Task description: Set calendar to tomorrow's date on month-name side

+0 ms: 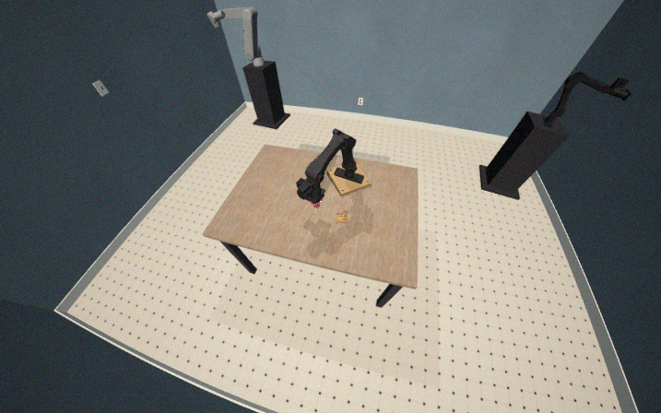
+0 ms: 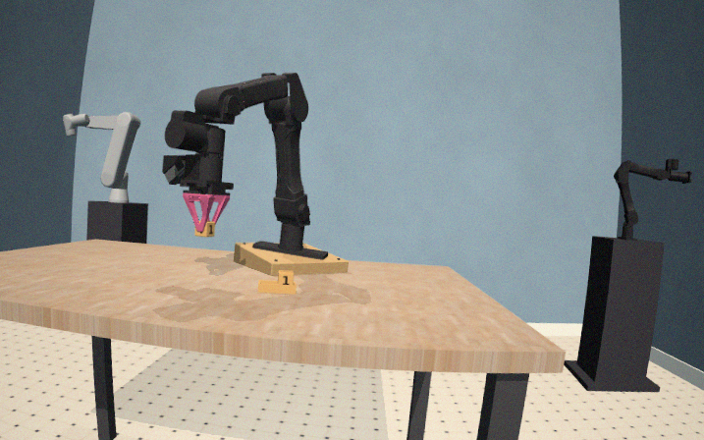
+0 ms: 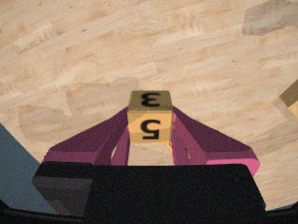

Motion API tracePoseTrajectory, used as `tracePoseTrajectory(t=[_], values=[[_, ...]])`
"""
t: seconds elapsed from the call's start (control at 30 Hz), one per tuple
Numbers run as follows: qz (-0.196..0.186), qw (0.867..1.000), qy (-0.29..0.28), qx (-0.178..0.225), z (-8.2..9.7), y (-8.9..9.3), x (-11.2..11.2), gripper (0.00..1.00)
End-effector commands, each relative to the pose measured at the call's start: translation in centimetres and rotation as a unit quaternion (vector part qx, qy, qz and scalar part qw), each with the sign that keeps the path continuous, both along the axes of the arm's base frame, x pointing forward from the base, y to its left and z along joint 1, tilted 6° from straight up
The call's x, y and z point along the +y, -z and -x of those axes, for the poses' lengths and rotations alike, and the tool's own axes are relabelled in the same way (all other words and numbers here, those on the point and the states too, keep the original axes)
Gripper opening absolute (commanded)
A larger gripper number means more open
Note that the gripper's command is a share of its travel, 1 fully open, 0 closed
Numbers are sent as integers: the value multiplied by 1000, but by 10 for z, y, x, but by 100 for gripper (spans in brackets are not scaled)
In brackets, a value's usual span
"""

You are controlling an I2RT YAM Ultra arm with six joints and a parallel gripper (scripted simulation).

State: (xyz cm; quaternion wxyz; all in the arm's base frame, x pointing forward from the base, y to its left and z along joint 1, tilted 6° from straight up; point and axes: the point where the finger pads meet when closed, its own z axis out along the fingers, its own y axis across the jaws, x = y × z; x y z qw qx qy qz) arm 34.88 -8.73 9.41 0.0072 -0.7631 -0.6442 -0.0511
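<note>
My gripper has pink fingers and is shut on a small yellow digit cube, held well above the table, left of the arm's base. In the wrist view the cube sits between the fingertips and shows a 5 toward the camera and a 3 on its far face. In the exterior view its side shows a 1. The calendar tray lies flat on the table in front of the base, with one cube showing a 1 at its right end. The tray also shows in the top view.
The arm stands on a wooden base plate just behind the tray. A corner of a yellow thing, which I cannot make out, shows at the wrist view's right edge. Two other robot arms on black pedestals stand off the table.
</note>
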Motion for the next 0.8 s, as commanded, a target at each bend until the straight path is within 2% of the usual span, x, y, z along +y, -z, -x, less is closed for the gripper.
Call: tracePoseTrajectory(t=[0.0, 0.6, 0.67, 0.77], values=[[2, 999, 36, -6, -7, -4, -8, 26], [4, 999, 34, -12, -10, -3, -7, 26], [-1, 999, 33, 5, -1, 9, -4, 26], [-2, 999, 31, 8, 0, 16, -1, 26]])
